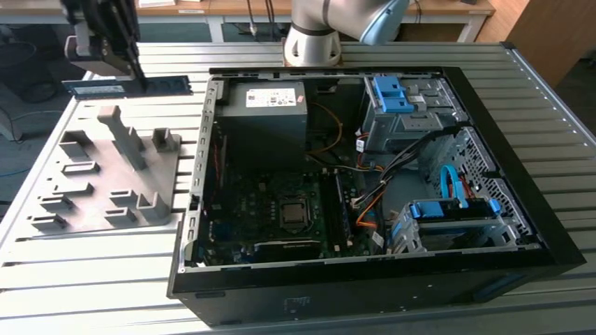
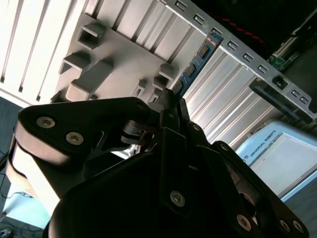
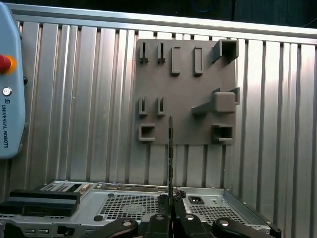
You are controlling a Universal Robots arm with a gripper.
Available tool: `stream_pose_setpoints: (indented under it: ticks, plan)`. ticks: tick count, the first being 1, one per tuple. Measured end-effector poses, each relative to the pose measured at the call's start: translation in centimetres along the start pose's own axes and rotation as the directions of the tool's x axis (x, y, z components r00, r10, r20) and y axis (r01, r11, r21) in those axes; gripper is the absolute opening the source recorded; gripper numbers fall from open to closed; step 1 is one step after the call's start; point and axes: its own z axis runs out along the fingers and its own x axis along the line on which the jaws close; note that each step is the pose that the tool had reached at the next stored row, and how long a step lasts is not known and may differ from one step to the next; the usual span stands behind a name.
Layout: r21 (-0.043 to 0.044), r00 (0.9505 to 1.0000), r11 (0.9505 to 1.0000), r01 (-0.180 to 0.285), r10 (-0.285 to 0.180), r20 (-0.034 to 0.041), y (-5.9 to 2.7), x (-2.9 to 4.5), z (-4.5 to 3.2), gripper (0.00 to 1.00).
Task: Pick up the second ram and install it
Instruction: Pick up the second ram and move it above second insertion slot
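Observation:
My gripper (image 1: pixel 128 74) hangs at the exterior view's far left, shut on the second ram (image 1: pixel 139 86), a thin blue stick held level in the air just beyond the grey slotted holder (image 1: pixel 112 174). In the second wrist view the ram (image 2: pixel 198 62) juts out from between the black fingers (image 2: pixel 166 101) over the holder (image 2: pixel 114 64). The first wrist view shows the ram (image 3: pixel 171 148) edge-on, pinched at the gripper (image 3: pixel 171 213), with the holder (image 3: pixel 185 94) behind it. The open computer case (image 1: pixel 373 174) lies to the exterior view's right of the gripper, motherboard (image 1: pixel 279 209) exposed.
The robot base (image 1: pixel 312 35) stands behind the case on the ribbed metal table (image 1: pixel 93 279). Inside the case are a power supply (image 1: pixel 265 112), loose cables (image 1: pixel 373 195) and blue drive brackets (image 1: pixel 447 213). A pale teach pendant (image 3: pixel 10 84) lies on the table.

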Motion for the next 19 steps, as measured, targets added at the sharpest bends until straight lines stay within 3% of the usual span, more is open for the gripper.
stream_pose_setpoints:
  ticks: [19]
  plan:
    - [-0.0016, 1.0, 1.0, 0.0, 0.0, -0.0006, -5.58, 0.25, -0.16, 0.14]
